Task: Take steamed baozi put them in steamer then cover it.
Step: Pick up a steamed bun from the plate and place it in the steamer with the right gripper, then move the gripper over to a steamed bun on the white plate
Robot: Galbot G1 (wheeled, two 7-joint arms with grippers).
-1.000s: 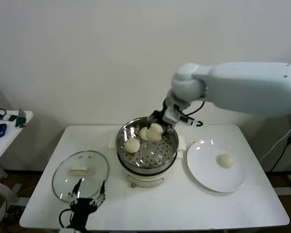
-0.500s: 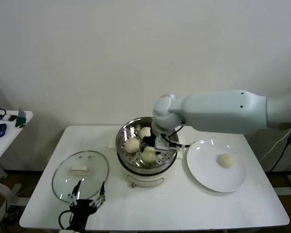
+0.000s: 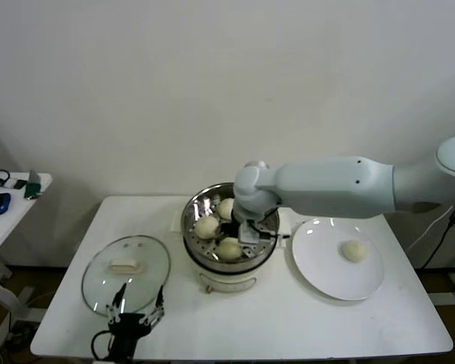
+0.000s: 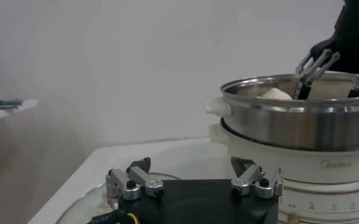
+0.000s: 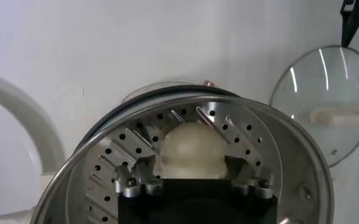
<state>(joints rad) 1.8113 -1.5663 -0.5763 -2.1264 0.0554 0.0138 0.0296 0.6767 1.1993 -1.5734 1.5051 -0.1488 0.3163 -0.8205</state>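
Three steamed baozi [image 3: 227, 248] inside steamer [image 3: 230, 263] | my right claw [image 3: 244, 232] released, straddling the 6 o'clock bun, inside rim | my left claw [image 3: 134, 317] spread, by cover [image 3: 126, 274] at desk [image 3: 288, 326] edge

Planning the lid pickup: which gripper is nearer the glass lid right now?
Left. The left gripper hovers at the near edge of the glass lid, fingers open. The right gripper is inside the steamer, over a baozi.

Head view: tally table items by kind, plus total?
Baozi: 4, three in the steamer, one on the plate
Steamer: 1
Glass lid: 1
Plate: 1
Total: 7
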